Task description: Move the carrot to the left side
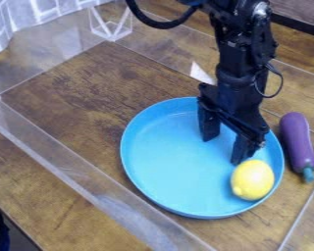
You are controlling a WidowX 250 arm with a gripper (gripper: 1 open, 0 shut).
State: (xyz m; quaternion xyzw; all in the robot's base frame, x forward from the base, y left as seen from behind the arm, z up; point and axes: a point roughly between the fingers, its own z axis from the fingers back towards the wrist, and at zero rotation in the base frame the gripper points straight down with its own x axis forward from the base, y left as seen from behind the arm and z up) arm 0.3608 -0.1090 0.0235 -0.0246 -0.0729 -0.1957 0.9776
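Note:
No carrot shows in the camera view; it is hidden or out of view. My gripper (pixel 227 140) points straight down over the right half of a blue plate (pixel 144 157). It is open, its two dark fingers (pixel 241 152) are spread, and nothing is between them. A yellow lemon (pixel 253 179) lies on the plate just in front of and to the right of the fingers, apart from them. The black arm rises behind the gripper and covers part of the table behind it.
A purple eggplant (pixel 297 141) lies on the wooden table just right of the plate. A small white scrap (pixel 199 71) pokes out behind the arm. Clear plastic walls (pixel 42 147) run along the left and front of the table.

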